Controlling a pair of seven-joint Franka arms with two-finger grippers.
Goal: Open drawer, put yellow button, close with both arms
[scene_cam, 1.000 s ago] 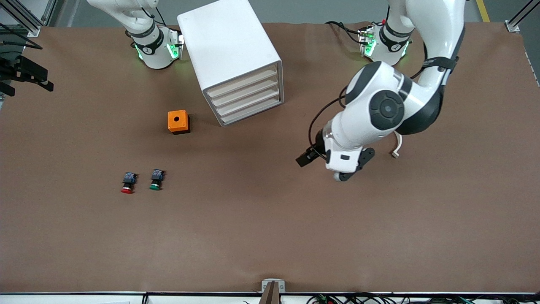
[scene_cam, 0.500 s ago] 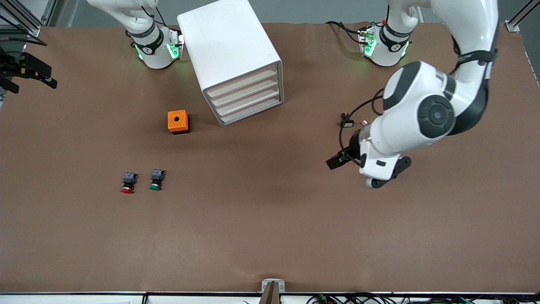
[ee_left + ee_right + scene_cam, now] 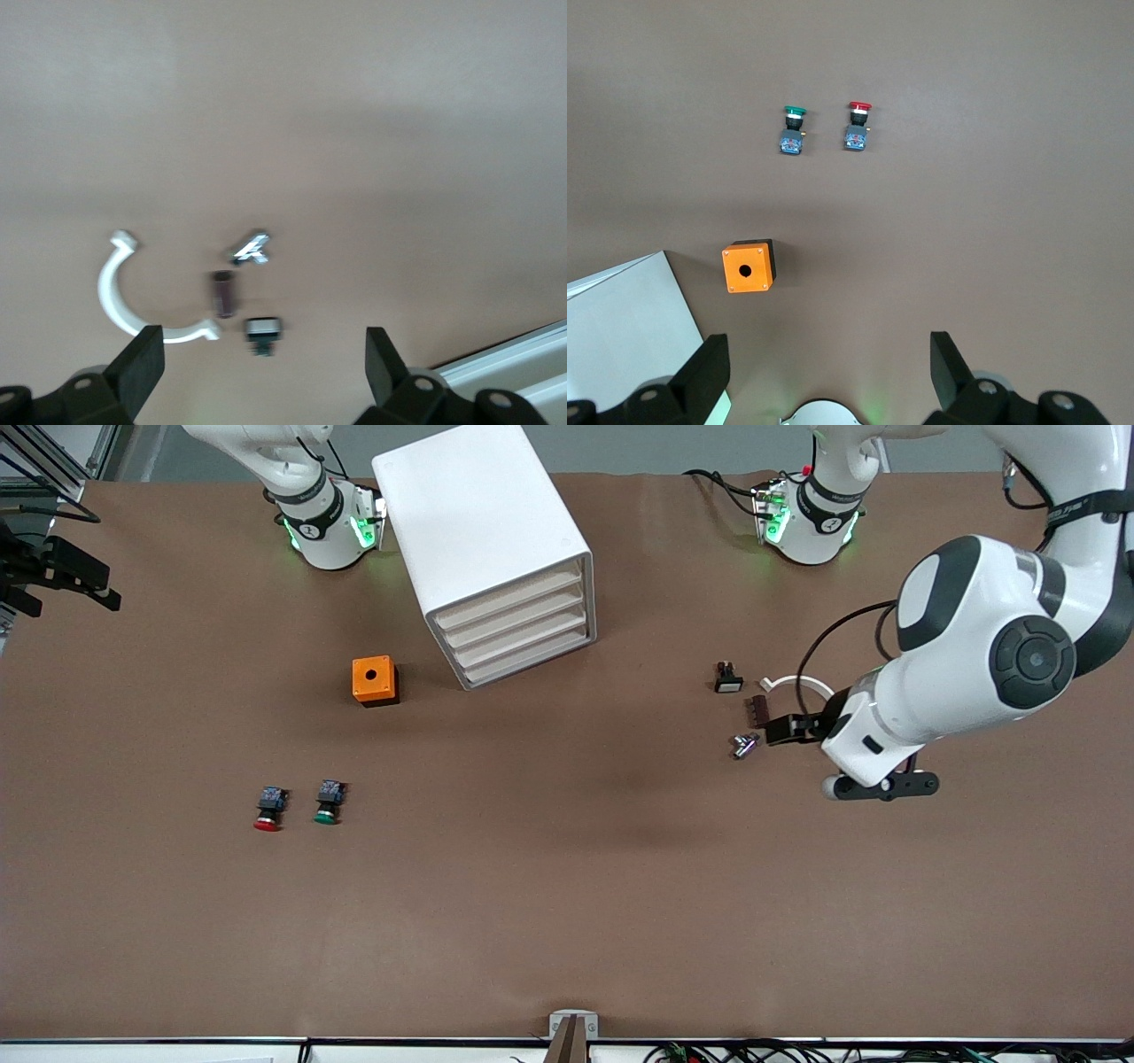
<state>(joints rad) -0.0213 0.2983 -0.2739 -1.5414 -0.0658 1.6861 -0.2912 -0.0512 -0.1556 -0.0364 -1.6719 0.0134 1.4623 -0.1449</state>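
Clock as the front view shows it, 12 toward the bases.

- The brown matte table (image 3: 567, 921) is carrying everything.
- The arms: the left arm (image 3: 983, 655) is bending low from its base at 1 o'clock, elbow high, wrist pointing toward 9. The right arm (image 3: 292, 478) is waiting, rising out of view from its base at 11.
- A white boxy cabinet (image 3: 478, 522), smooth plastic with rounded edges, is sitting at 12, its front angling toward 5. The drawer (image 3: 509, 600), the top one of four cream fronts, is sitting flush and shut. Nothing is blocking its front.
- An orange box (image 3: 374, 680), a cube with a round hole on top, is lying at 8 o'clock of the cabinet front, near it.
- The red-capped button (image 3: 267, 810) and green-capped button (image 3: 327, 803) are lying side by side at 7 o'clock of the orange box, caps pointing toward 6.
- At 4 o'clock of the cabinet, well apart from it, you're seeing a cluster: a white C-shaped clip (image 3: 797, 684), a small brown block (image 3: 759, 708), a small black switch (image 3: 727, 679) and a shiny metal piece (image 3: 745, 744).
- The left gripper (image 3: 261, 381) is hanging over that cluster, fingers wide apart, gripping nothing.
- The right gripper (image 3: 824, 376) is hanging high at the far left edge, well left of the orange box and cabinet, fingers apart, gripping nothing.
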